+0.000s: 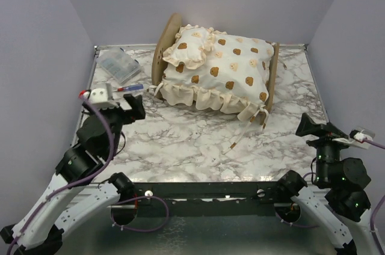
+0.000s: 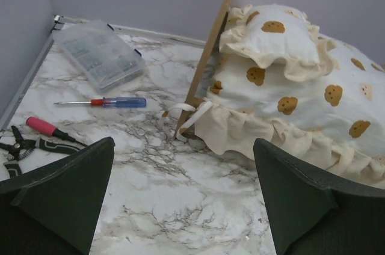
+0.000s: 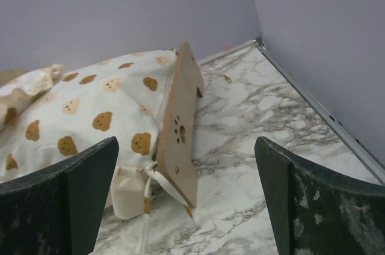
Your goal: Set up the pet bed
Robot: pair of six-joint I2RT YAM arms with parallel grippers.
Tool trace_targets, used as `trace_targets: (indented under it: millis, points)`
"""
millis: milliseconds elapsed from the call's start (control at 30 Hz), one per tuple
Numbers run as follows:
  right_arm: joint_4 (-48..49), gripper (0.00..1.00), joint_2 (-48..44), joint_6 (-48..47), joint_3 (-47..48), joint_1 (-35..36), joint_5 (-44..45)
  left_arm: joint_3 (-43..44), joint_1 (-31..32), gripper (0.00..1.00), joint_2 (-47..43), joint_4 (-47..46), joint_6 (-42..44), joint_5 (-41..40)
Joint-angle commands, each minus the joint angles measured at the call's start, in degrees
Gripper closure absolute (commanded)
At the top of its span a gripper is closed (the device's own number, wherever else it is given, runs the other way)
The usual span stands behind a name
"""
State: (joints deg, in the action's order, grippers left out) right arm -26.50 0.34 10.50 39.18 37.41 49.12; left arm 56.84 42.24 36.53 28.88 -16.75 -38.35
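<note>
The pet bed (image 1: 161,56) stands at the far middle of the marble-patterned desk (image 1: 180,141), its rounded plywood headboard at the left and its low footboard (image 3: 180,129) at the right, the latter showing a paw-print cutout. A cream bear-print cushion (image 1: 228,71) fills the frame between the two boards, its ruffled edge spilling over the near side. A small matching pillow (image 1: 191,47) lies on top of the cushion at the headboard end. Cream ties (image 1: 240,135) trail from the cushion's near right corner onto the desk, and another is looped at the foot of the headboard.

Left of the bed, near the far left corner, sits a clear plastic box (image 1: 118,65). A blue-handled screwdriver (image 1: 129,88) lies just in front of it, and a red-handled screwdriver and black-and-grey-handled pliers lie nearer the left edge.

The left fingers (image 2: 66,195) hang spread wide and released above the desk short of the headboard, grasping nothing. The right fingers (image 3: 313,207), equally spread and empty, face the footboard from the desk's near right side, apart from it.
</note>
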Motion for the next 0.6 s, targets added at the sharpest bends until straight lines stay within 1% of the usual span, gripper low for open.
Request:
trace_targets:
  millis: [0,67,167,333,567]
  points:
    - [1.5,0.00,-4.2,0.3,-3.0,0.0,6.7,-6.6,0.1,0.01,-12.5,1.3,-1.2,-8.8]
    - [1.9,0.00,-4.2,0.4,-3.9,0.1,7.6,-8.3,0.0,0.01,-16.1,1.2,-0.7,-11.2]
    - [2.3,0.00,-4.2,0.7,-4.9,0.0,8.6,-9.2,0.1,0.01,-18.8,1.3,0.7,-14.1]
    - [2.6,0.00,-4.1,0.7,-5.9,0.1,8.5,-9.4,0.1,0.01,-19.5,1.2,2.5,-15.6]
    - [2.9,0.00,-4.1,0.8,-6.8,0.0,9.0,-10.2,0.1,0.01,-20.4,0.8,1.8,-16.1]
